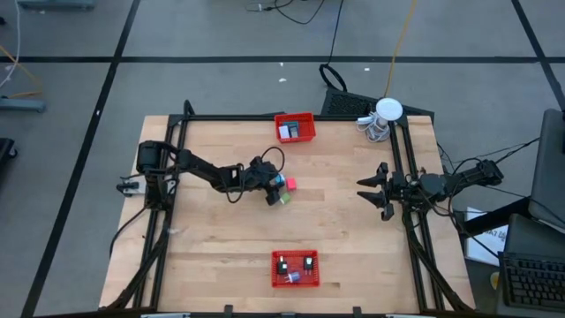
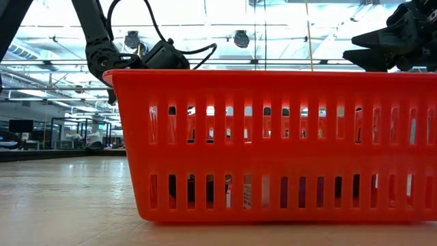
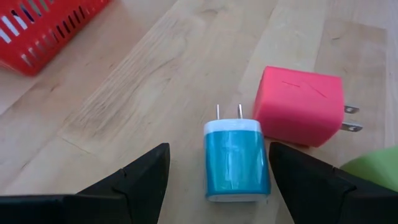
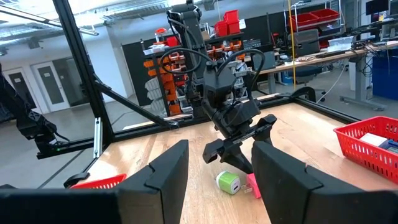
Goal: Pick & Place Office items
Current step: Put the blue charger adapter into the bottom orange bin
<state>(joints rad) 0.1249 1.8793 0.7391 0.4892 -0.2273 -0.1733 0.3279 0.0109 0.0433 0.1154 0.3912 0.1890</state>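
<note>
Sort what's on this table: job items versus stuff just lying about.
Job items: teal charger, between the open left gripper's fingers; pink charger; green charger; two red baskets.
Lying about: white round object with cable; idle right gripper.

Teal charger (image 3: 237, 160) beside pink charger (image 3: 300, 106)

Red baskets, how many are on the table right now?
2. One red basket sits at the table's far edge, near the middle; the other red basket sits at the near edge, in line with it. Both hold small items. None seems hidden.
</note>
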